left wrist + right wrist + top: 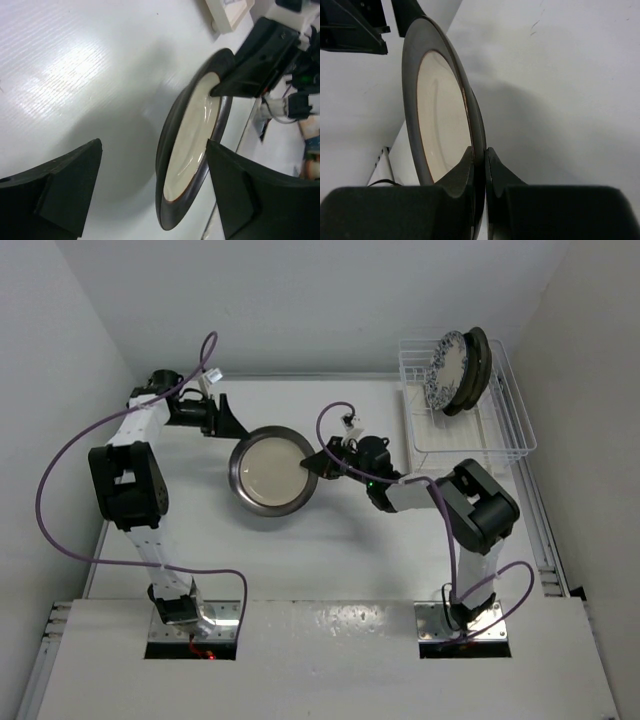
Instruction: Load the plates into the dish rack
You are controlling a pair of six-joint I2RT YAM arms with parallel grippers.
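Observation:
A cream-centred plate with a dark rim (272,472) is mid-table, and its shadow shows it raised and tilted. My right gripper (315,465) is shut on its right rim; in the right wrist view the fingertips (470,162) pinch the rim of the plate (442,120). My left gripper (232,426) is open at the plate's upper-left edge. In the left wrist view the plate (192,145) lies between the spread fingers (65,190), untouched. The white wire dish rack (500,435) at back right holds a blue floral plate (447,370), with dark-rimmed plates (476,365) standing behind it.
White walls close in the table on the left, back and right. A purple cable (335,415) loops above the right wrist. The rack's white tray base (450,425) lies just behind the right arm's elbow (480,502).

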